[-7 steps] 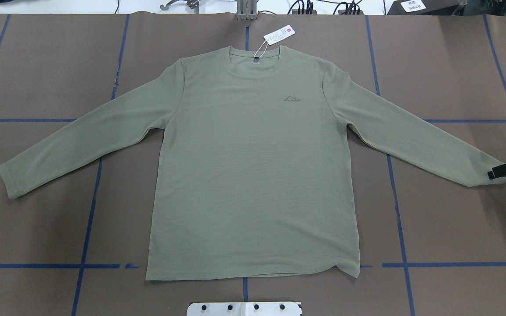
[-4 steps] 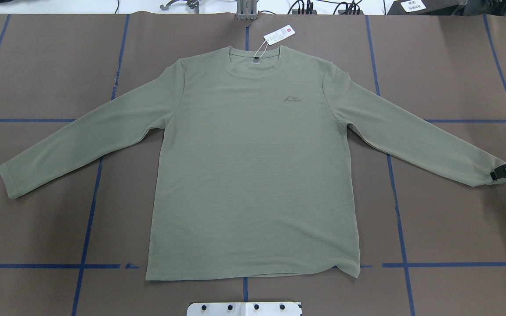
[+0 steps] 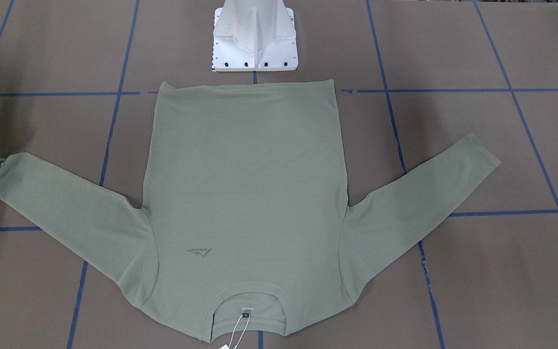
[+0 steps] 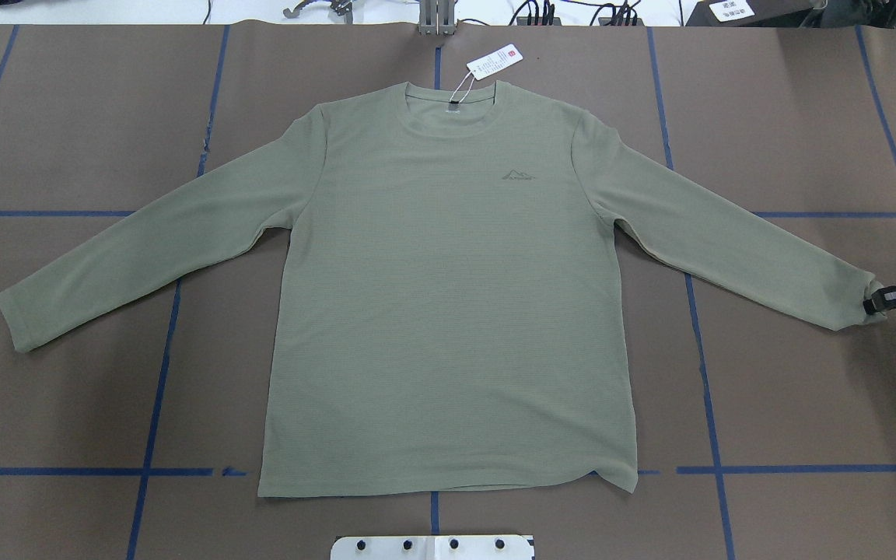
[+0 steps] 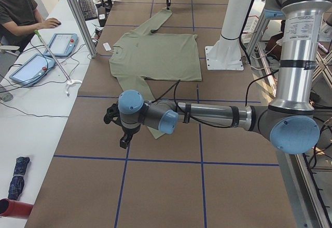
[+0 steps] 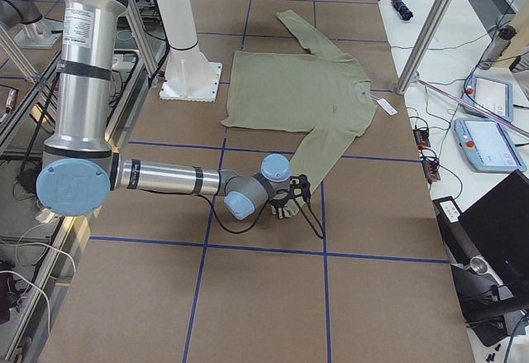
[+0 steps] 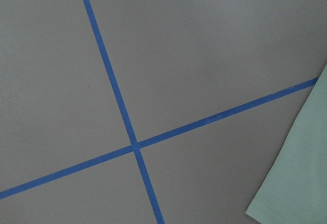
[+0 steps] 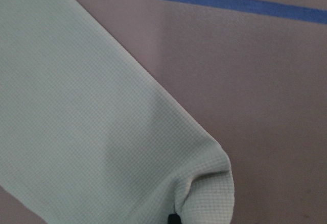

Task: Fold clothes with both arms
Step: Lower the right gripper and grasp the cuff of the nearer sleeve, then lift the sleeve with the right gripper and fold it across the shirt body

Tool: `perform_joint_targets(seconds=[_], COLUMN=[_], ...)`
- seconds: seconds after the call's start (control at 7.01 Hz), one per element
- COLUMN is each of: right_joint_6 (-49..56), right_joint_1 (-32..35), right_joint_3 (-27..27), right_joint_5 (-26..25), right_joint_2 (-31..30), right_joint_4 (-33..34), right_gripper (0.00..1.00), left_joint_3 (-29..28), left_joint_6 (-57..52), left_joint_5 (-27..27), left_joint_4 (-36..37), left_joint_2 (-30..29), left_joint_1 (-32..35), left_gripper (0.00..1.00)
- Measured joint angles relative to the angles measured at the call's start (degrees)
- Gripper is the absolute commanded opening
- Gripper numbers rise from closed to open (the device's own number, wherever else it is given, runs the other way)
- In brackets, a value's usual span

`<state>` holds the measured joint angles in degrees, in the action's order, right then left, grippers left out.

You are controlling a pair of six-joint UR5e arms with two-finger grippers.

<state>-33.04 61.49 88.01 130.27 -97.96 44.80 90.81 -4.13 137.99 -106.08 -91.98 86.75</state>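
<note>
Where the brown table is crossed by blue tape lines, the left gripper is held over the surface, near the cuff of the left-side sleeve but apart from it. Whether its jaws are apart or together cannot be told. The sage-green shirt is spread flat, front up, in the middle of the table. Its hem is turned toward the white pedestal base, and a white hang tag is laid just beyond the collar. The right-side sleeve is stretched outward, and its puckered cuff is seen clamped by the right gripper.
</note>
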Motion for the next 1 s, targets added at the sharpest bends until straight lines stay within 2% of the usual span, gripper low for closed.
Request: perform_joint_targets(seconds=[0.29, 0.43, 0.57, 0.71, 1.0], right_joint_6=[-1.77, -2.92, -4.31, -5.45, -6.40], right_joint_1=[2.79, 3.65, 3.99, 3.63, -0.71], right_joint_3=[1.69, 2.13, 2.61, 2.88, 1.87], right_joint_5=[4.50, 6.17, 7.16, 7.50, 4.12], right_joint_2=[2.15, 5.50, 11.19, 18.61, 35.45], right_joint_4=[0.28, 1.99, 6.75, 14.39, 30.53], right_gripper=[0.00, 0.00, 0.00, 0.00, 0.00], left_joint_3=[0.02, 0.09, 0.11, 0.07, 0.10], left_joint_6=[0.00, 0.02, 0.08, 0.33, 1.20], left_joint_5=[0.00, 0.00, 0.00, -0.02, -0.04], left_joint_4=[0.00, 0.00, 0.00, 0.00, 0.02], left_joint_2=[-0.20, -0.44, -0.82, -1.21, -1.76], left_joint_1=[0.00, 0.00, 0.00, 0.00, 0.00], left_gripper=[1.00, 1.00, 1.00, 1.00, 1.00])
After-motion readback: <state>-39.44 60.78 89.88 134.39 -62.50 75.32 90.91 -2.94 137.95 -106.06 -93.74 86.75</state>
